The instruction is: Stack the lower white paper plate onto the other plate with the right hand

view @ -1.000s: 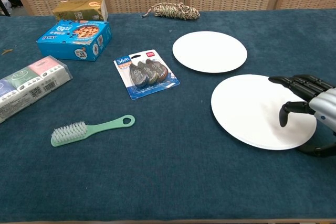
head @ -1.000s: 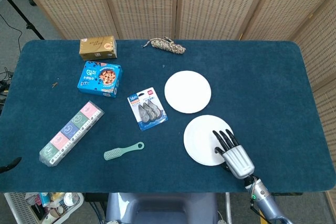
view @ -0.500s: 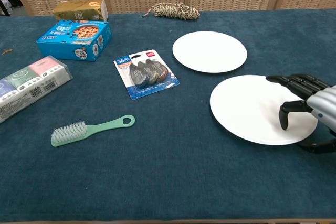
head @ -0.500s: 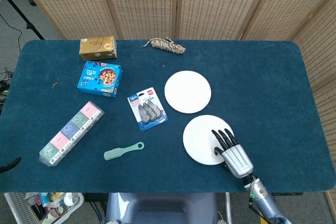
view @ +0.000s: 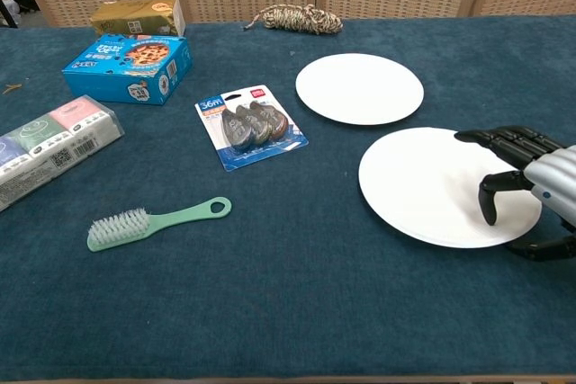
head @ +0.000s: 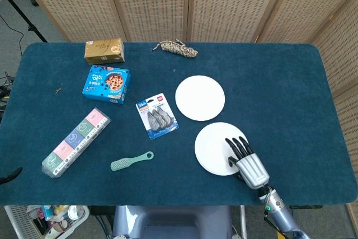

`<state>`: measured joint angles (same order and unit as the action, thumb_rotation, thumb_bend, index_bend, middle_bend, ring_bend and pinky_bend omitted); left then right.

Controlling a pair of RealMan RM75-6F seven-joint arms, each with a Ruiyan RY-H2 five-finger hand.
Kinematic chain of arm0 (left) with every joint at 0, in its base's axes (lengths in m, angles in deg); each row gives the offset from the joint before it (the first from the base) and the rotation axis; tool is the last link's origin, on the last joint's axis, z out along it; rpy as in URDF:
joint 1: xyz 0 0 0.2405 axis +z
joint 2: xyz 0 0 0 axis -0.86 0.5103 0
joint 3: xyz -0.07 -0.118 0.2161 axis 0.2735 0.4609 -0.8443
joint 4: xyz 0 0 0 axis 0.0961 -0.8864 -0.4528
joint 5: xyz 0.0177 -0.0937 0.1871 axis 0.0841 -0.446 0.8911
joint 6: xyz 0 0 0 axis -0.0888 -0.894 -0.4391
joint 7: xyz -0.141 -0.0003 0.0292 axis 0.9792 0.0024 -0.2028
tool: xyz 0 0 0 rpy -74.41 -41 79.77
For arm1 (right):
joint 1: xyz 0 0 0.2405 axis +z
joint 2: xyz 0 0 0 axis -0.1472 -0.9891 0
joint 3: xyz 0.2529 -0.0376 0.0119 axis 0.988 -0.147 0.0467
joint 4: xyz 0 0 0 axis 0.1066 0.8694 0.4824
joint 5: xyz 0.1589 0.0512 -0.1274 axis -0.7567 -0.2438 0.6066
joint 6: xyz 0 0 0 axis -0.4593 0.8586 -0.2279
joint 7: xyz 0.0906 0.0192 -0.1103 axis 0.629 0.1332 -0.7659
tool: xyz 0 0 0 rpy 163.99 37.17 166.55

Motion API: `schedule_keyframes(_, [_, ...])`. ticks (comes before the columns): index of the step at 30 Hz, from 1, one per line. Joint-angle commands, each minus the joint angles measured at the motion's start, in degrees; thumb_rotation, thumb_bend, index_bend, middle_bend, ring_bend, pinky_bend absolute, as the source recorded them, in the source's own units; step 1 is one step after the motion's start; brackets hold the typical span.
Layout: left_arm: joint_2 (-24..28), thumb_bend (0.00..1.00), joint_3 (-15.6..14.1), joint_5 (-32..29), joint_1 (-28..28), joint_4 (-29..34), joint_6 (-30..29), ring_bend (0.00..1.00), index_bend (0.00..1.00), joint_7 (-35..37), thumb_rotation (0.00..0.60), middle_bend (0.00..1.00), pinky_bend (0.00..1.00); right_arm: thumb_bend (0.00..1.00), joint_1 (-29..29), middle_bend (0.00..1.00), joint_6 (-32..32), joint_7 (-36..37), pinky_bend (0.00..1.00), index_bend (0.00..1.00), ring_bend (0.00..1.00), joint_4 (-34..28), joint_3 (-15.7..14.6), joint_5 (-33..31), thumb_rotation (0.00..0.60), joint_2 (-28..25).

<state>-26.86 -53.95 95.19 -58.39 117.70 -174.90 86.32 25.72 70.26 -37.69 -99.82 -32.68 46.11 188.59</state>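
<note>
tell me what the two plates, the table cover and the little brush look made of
Lower plate and upper plate: thin matte white, likely paper. Table cover: dark blue napped fabric, felt or short carpet. Brush: mint green, probably plastic, with pale bristles.

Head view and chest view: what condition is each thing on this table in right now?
Lower white paper plate: near edge tilted slightly up off the cloth, beside the other plate, not stacked.
Other plate: flat, bare.
Right hand: fingers over the lower plate's edge, thumb below the rim.
Left hand: only a fingertip in view.
Brush: lying on its side.
Cookie box: closed, lying flat.
Correction tape pack: sealed, lying flat.
Tan box: closed.
</note>
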Motion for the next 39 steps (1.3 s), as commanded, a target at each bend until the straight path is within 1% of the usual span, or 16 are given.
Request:
schedule_keyframes(1, [0.0, 0.00, 0.0, -0.1, 0.0, 0.0, 0.0, 0.00, 0.00, 0.1, 0.600, 0.00, 0.00, 0.56, 0.0, 0.06, 0.2, 0.6, 0.00, 0.66, 0.00, 0.6, 0.0, -0.1, 0.600, 0.4])
schedule_keyframes(8, [0.1, 0.00, 0.0, 0.0, 0.0, 0.0, 0.0, 0.00, 0.00, 0.2, 0.600, 0.00, 0.00, 0.69, 0.0, 0.07, 1.2, 2.4, 0.00, 0.67, 0.00, 2.2, -0.1, 0.2, 0.600, 1.0])
schedule_keyframes(13, [0.0, 0.00, 0.0, 0.0, 0.0, 0.0, 0.1, 0.00, 0.00, 0.1, 0.600, 0.00, 0.00, 0.75, 0.0, 0.08, 2.3, 3.2, 0.00, 0.67, 0.00, 2.5, -0.1, 0.5, 0.600, 1.0])
schedule_keyframes(17, [0.0, 0.00, 0.0, 0.0, 0.0, -0.1, 0.0, 0.00, 0.00, 0.1, 0.600, 0.00, 0.00, 0.86, 0.0, 0.08, 3.5, 4.2, 0.02, 0.67, 0.00, 2.8, 0.0, 0.8, 0.600, 1.1])
schedule_keyframes(27, [0.0, 0.00, 0.1, 0.0, 0.1, -0.1, -0.1, 0.00, 0.00, 0.3, 0.600, 0.00, 0.00, 0.90, 0.0, 0.09, 5.9, 7.1, 0.03, 0.68, 0.00, 5.9, 0.2, 1.0, 0.600, 2.5])
schedule_keyframes(35, [0.2, 0.00, 0.1, 0.0, 0.1, 0.0, -0.2, 0.00, 0.00, 0.5, 0.600, 0.00, 0.00, 0.92, -0.3, 0.10, 12.1, 11.4, 0.04, 0.69, 0.00, 9.8, 1.8, 1.4, 0.600, 4.9])
schedule_keyframes(39, [0.2, 0.00, 0.1, 0.0, 0.1, 0.0, -0.2, 0.00, 0.00, 0.6, 0.600, 0.00, 0.00, 0.92, -0.3, 0.11, 13.7, 12.8, 0.04, 0.70, 0.00, 11.9, 2.1, 1.4, 0.600, 6.0])
